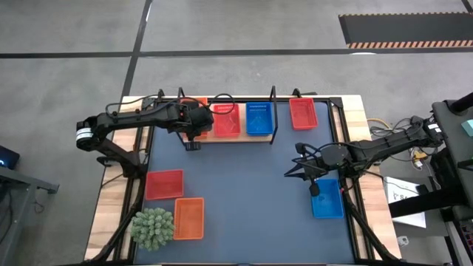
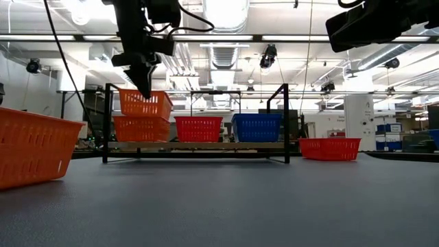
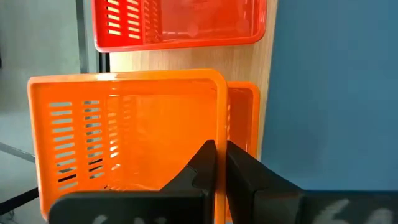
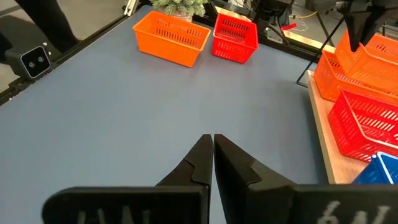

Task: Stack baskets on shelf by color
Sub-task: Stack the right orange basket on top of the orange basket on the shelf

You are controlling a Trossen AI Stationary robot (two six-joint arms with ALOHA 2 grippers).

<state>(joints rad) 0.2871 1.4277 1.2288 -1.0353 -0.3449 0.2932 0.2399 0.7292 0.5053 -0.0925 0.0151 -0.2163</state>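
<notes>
While my left hand (image 3: 216,163) pinches the orange basket's (image 3: 124,134) rim above the one on the shelf (image 2: 199,145), I hold it still (slightly tilted now). My right hand (image 4: 212,155) waits shut, empty, over the bench (image 1: 244,192).

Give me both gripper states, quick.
Left gripper: shut on the orange basket wall, above the shelf.
Right gripper: shut, empty, over the mat.

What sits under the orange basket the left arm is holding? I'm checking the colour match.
Another orange basket sits on the shelf below the held basket. In the left wrist view only its edge shows; the rest is covered.
</notes>
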